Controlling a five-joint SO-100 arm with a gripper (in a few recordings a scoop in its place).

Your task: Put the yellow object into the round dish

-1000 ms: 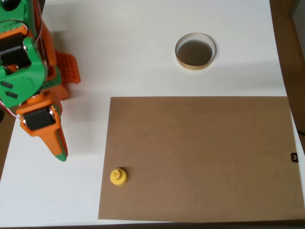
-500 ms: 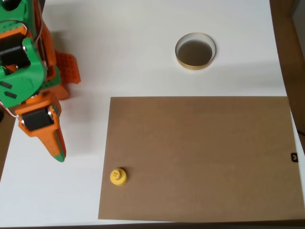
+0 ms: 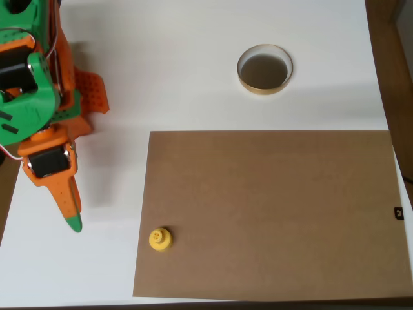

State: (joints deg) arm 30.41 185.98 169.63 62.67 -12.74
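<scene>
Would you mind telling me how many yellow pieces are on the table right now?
1. The yellow piece sits near the lower left corner of the brown board, far from the round dish.

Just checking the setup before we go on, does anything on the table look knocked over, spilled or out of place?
Nothing stands out. The yellow object sits upright near the lower left corner of the brown mat. The round dish lies flat and empty on the white table. The gripper holds nothing.
</scene>
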